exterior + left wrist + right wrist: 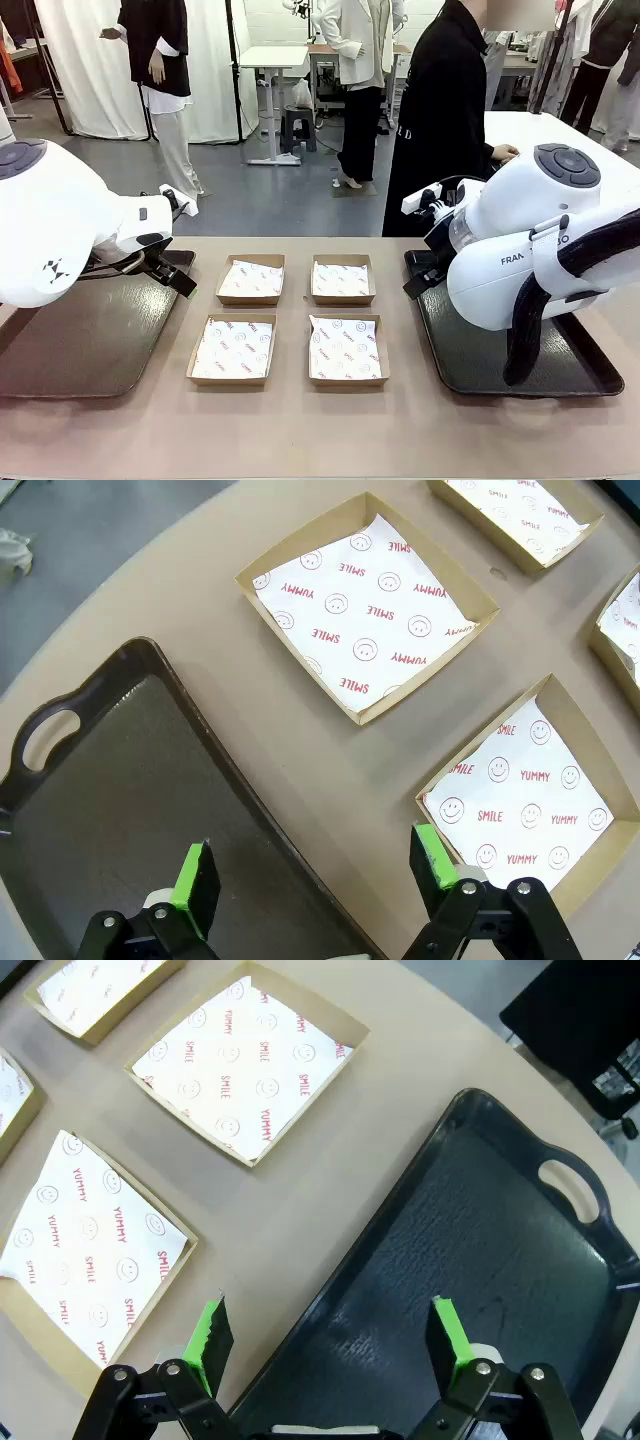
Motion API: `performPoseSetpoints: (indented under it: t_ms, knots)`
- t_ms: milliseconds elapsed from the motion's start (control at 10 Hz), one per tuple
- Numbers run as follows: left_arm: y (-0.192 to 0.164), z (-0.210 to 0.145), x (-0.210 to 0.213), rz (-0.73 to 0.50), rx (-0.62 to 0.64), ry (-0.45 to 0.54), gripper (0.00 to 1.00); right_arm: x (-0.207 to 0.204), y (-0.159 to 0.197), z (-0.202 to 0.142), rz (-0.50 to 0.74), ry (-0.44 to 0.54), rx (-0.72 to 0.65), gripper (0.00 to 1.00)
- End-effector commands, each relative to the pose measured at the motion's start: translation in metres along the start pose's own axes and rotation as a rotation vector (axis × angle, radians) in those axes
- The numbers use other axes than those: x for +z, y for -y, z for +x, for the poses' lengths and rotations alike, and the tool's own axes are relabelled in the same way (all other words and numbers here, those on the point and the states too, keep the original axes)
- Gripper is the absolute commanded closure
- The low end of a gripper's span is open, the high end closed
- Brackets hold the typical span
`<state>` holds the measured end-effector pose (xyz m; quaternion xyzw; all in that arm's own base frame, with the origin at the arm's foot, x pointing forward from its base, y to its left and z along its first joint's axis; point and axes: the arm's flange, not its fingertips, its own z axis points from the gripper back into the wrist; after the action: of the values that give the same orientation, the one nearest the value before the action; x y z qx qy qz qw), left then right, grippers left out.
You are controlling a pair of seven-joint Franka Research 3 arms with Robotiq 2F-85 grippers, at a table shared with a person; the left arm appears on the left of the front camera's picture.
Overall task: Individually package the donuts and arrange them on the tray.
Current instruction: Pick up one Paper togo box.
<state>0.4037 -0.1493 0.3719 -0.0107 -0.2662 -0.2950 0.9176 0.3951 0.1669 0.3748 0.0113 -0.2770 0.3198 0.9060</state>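
Packaging not yet begun, by my reading: left gripper (312, 866) over the left tray (80, 340), right gripper (330, 1335) over the right tray (470, 362), both spread wide and holding nothing. The 4 boxes (232, 318) carry paper (370, 610) only; the donuts perhaps sit hidden behind my right arm (540, 250). Next: fetch 1 donut.

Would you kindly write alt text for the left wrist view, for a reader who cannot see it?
The left gripper hangs open above the edge of a dark handled tray on a tan table. Beside the tray lie cardboard boxes lined with paper printed SMILE and YUMMY.
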Motion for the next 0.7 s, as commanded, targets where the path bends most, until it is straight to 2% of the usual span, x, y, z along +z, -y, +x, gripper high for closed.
performPoseSetpoints:
  t_ms: [0, 600]
  knots:
    - [0.0001, 0.0, 0.0, 0.0, 0.0, 0.0, 0.0, -0.0001, 0.0, 0.0, 0.0, 0.0, 0.0, 0.0]
    - [0.0001, 0.0, 0.0, 0.0, 0.0, 0.0, 0.0, -0.0001, 0.0, 0.0, 0.0, 0.0, 0.0, 0.0]
